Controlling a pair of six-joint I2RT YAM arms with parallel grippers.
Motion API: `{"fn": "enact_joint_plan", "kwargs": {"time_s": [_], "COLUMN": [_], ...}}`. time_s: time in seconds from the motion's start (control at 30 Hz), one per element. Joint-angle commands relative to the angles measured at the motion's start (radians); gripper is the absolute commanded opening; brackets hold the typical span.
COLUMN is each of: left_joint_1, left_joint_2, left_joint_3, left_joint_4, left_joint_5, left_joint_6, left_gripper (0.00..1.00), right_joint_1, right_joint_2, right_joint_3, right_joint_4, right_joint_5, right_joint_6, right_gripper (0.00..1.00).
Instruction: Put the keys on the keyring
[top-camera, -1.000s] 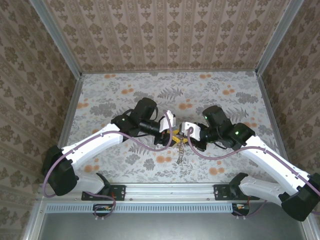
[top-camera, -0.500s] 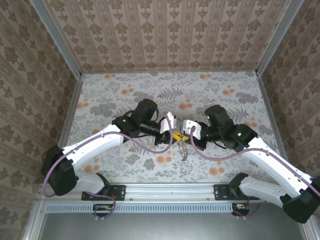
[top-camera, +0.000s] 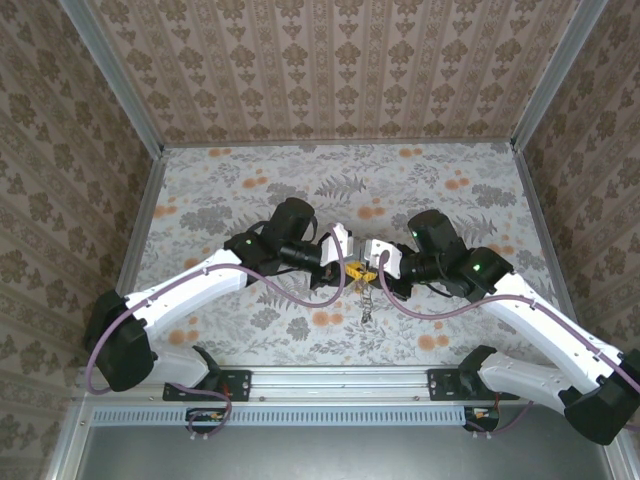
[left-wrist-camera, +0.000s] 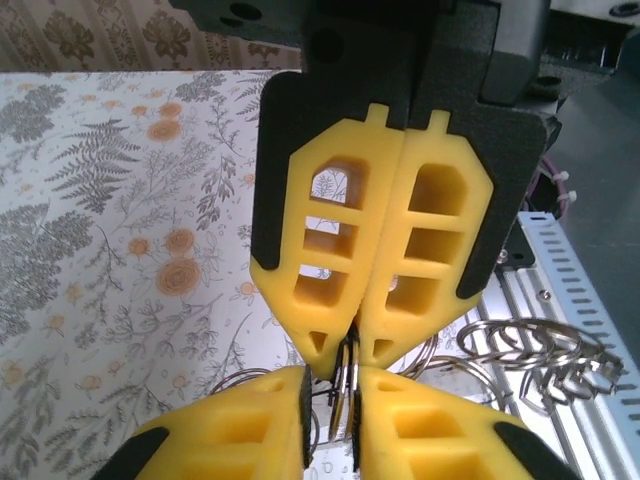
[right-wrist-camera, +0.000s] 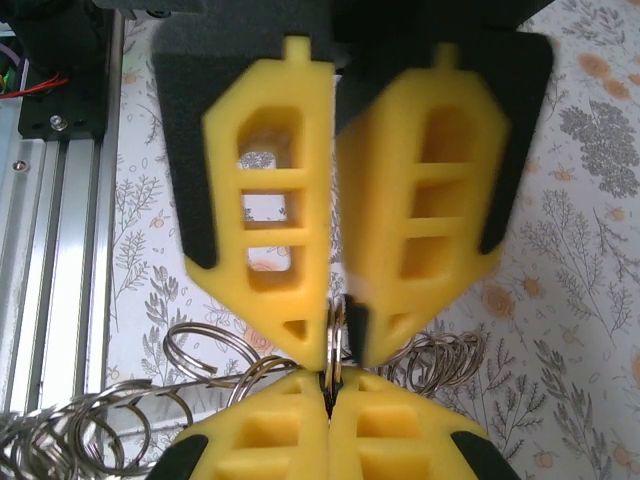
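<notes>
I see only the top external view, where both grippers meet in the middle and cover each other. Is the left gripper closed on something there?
Observer: Not yet. In the left wrist view the left gripper is still closing, with a thin wire loop of the keyring between its tips.
Operator: And the right one?
Observer: The right wrist view shows the right gripper shut on a thin loop, tip to tip with the left gripper's fingers.
Operator: Where is the rest of the keyring?
Observer: In the right wrist view, linked loops spread to both sides of the tips, one bunch toward the aluminium rail.
</notes>
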Motion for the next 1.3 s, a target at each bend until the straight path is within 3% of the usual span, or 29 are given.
{"fn": "enact_joint_plan", "kwargs": {"time_s": [0.0,0.1,0.17,0.27,0.4,0.8,1.0,1.27], "left_joint_1": [-0.007,-0.006,-0.001,0.013,0.03,0.048,0.047,0.043], "left_joint_2": [-0.008,-0.013,-0.029,-0.052,-0.07,-0.089,-0.093,-0.105], "left_joint_3": [-0.012,-0.018,-0.036,-0.078,-0.102,-0.135,-0.146,-0.178], "left_joint_4": [0.025,0.041,0.072,0.185,0.244,0.331,0.375,0.438], "left_joint_5": [-0.02,-0.001,0.069,0.118,0.165,0.222,0.221,0.177], "left_joint_6": [-0.012,-0.018,0.016,-0.036,-0.056,-0.07,-0.088,-0.117], "left_gripper": [0.09,0.0,0.0,0.0,0.0,0.0,0.0,0.0], "right_joint_1": [0.004,0.004,-0.001,-0.033,-0.073,-0.115,-0.115,-0.115], "right_joint_2": [0.004,0.004,-0.01,-0.051,-0.124,-0.144,-0.094,-0.093], "right_joint_3": [0.01,0.002,-0.025,-0.067,-0.115,-0.117,-0.107,-0.137], "right_joint_4": [0.046,0.051,0.064,0.123,0.162,0.185,0.187,0.203], "right_joint_5": [-0.036,-0.019,-0.011,-0.066,-0.103,-0.221,-0.253,-0.283], "right_joint_6": [0.017,0.022,0.036,0.066,0.101,0.132,0.127,0.118], "right_gripper": [0.0,0.0,0.1,0.22,0.31,0.27,0.01,0.09]}}
